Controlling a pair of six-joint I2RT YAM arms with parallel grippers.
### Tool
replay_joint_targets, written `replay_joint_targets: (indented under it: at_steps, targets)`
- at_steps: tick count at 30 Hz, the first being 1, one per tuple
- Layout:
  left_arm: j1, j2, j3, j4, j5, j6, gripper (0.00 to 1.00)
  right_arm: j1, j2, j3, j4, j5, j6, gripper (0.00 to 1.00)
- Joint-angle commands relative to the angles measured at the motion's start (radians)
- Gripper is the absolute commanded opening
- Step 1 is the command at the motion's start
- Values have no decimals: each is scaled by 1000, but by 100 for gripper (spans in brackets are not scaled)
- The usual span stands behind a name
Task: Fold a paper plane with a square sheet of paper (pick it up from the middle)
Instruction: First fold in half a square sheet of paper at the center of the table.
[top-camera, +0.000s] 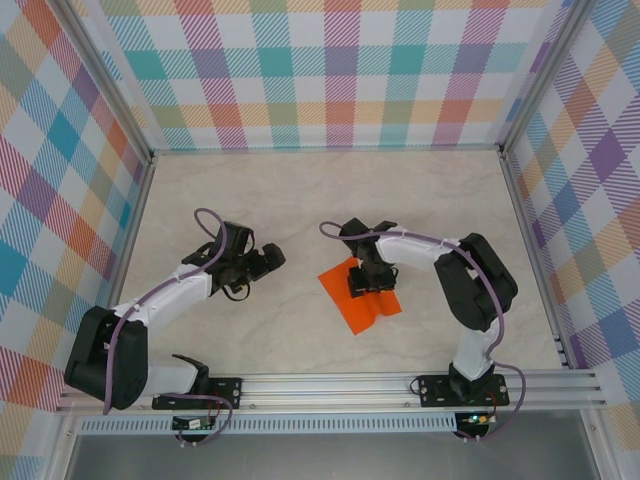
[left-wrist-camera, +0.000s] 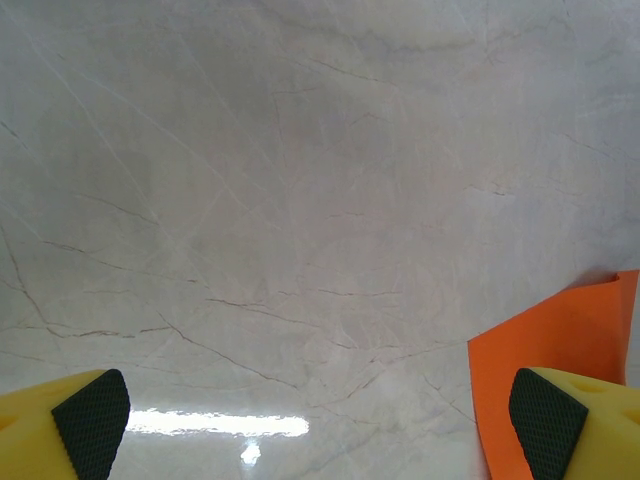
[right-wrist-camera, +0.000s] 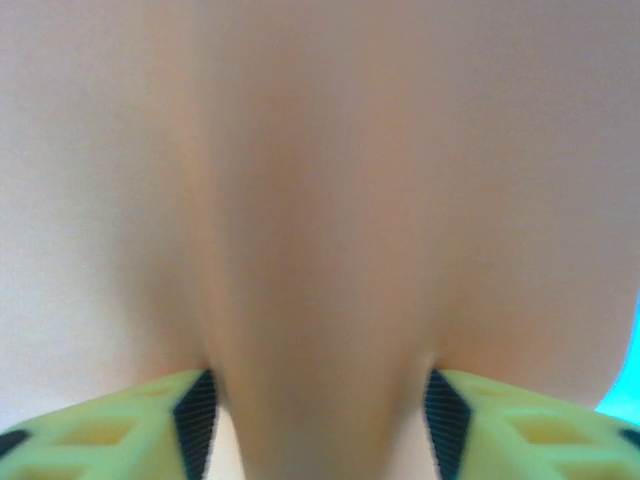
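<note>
Presently the marble table (top-camera: 300, 190) is carrying the square sheet of paper (top-camera: 375, 310), lying right of centre. The right gripper (right-wrist-camera: 320, 425) is pinching a raised ridge at the sheet's middle, pads (right-wrist-camera: 197, 415) pressing both sides. The left gripper (left-wrist-camera: 320, 430) is hovering beside the sheet's edge, jaws wide apart. Pickup step, I judge; the next move is likely calling for a gentle, straight lift.

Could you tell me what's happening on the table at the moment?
The right gripper is down on the middle of the square sheet of paper, which lies unfolded on the table. In the right wrist view, a ridge of the orange paper is pinched up between its fingers. The left gripper is wide open over bare table to the sheet's left, holding nothing. No fold has been made yet.
</note>
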Motion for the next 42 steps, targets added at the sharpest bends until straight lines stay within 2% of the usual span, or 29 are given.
replay_joint_targets:
  at_steps: [1,3,7,12,15,20,23,26,30,38,42]
  targets:
    - [-22,18,-23,21,47,-15,100,-2,-61,-36,92,-81,75,52]
    - [-25,21,-36,79,89,-23,98,-2,-109,-45,129,-116,121,40]
    - [-31,18,-76,198,195,-52,95,-3,-199,-87,247,-234,205,31]
    - [-39,4,-129,351,299,-115,92,-19,-309,-209,570,-471,389,30]
    - [-46,4,-150,426,342,-161,90,-34,-314,-258,712,-543,490,30]
    - [-88,59,-185,587,384,-267,82,-45,-281,-294,823,-580,597,31]
    - [-102,97,-227,752,398,-379,82,-62,-282,-343,950,-603,687,31]
    - [-110,104,-240,823,386,-442,81,-80,-285,-372,1015,-609,745,32]
    - [-118,104,-237,865,380,-470,68,-94,-269,-379,1060,-649,778,33]
    - [-124,145,-269,1048,350,-557,35,-97,-253,-414,1091,-671,811,33]
    - [-125,110,-274,1037,323,-554,31,-109,-251,-428,1097,-671,818,33]
